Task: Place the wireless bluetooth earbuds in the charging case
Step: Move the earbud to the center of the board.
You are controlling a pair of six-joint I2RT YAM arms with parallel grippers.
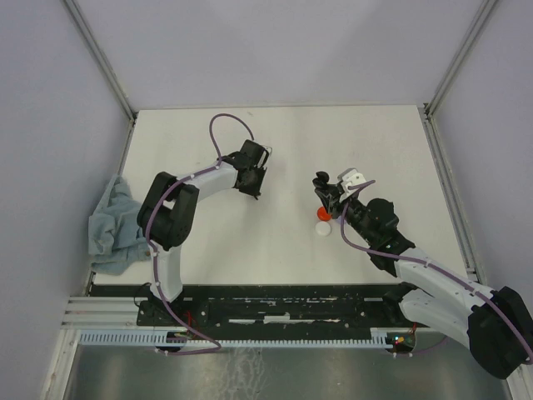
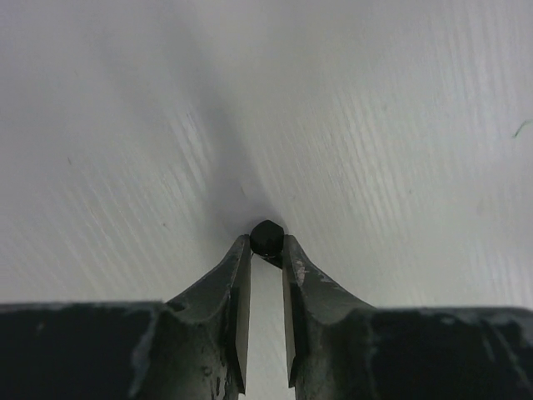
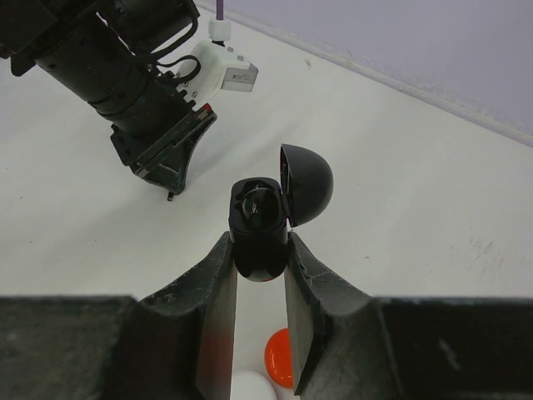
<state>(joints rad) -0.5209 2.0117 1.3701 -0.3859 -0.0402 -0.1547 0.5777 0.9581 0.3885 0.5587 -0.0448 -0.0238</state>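
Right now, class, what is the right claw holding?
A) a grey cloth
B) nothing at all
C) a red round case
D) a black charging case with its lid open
D: in the right wrist view the right claw is shut on the black charging case, whose domed lid stands hinged open, while the red case lies below, outside the grip.

A white table (image 1: 283, 142) is enclosed by pale lavender walls (image 1: 275, 50), joined at aluminium corner posts (image 1: 98, 57). A crumpled grey-blue cloth (image 1: 112, 225) is bunched at its left edge. A black plate (image 1: 275, 307) is fixed along the near edge.
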